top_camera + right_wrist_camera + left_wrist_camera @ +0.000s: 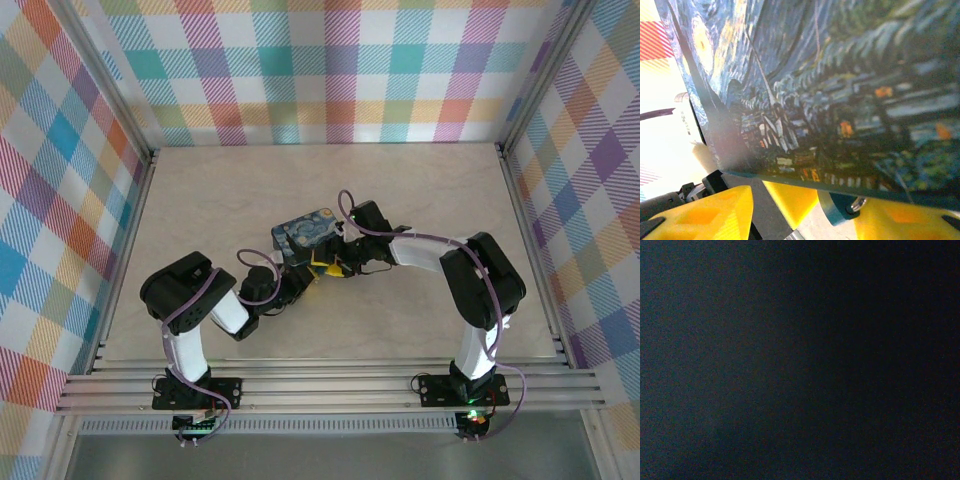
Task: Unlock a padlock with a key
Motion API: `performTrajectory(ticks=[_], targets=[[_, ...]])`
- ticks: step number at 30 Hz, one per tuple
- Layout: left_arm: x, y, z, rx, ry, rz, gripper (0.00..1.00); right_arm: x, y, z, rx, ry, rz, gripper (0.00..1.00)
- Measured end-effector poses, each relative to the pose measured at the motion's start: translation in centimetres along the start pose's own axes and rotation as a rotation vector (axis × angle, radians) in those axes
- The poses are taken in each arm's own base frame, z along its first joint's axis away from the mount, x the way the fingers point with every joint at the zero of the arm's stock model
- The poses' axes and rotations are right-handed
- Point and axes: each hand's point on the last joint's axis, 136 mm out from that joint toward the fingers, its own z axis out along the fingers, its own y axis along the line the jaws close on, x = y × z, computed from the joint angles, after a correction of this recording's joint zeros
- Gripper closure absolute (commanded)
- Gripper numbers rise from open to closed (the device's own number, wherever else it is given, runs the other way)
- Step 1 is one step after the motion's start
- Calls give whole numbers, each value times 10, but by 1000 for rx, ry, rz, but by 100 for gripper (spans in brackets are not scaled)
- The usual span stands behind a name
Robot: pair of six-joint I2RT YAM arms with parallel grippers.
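Observation:
A boxy dark-blue block with a swirly night-sky print lies mid-table. In the right wrist view the block [840,85] spreads across the upper part. A teal rounded tab [840,210] pokes out under its lower edge, with a small metallic piece [858,203] that may be the key. My right gripper [338,264] reaches the block's near right corner. Its yellow fingers [700,212] stand on either side of the tab. My left gripper [300,284] presses against the block's near edge. The left wrist view is dark.
Plaid walls [60,180] close in the table [430,190] on three sides, with aluminium rails [330,385] along the near edge. Both arms bend inward and meet near the middle. A third yellow wedge [790,197] sits under the block's edge.

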Motion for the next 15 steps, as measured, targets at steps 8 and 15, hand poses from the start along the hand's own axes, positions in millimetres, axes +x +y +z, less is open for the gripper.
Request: performTrajectory(ticks=[8,15], targets=[[1,0,0,-4,-7,7,74,-1,-2,0,20,-8,5,39],[6,3,1,-21,2,26,74,-1,-3,2,35,-17,3,36]])
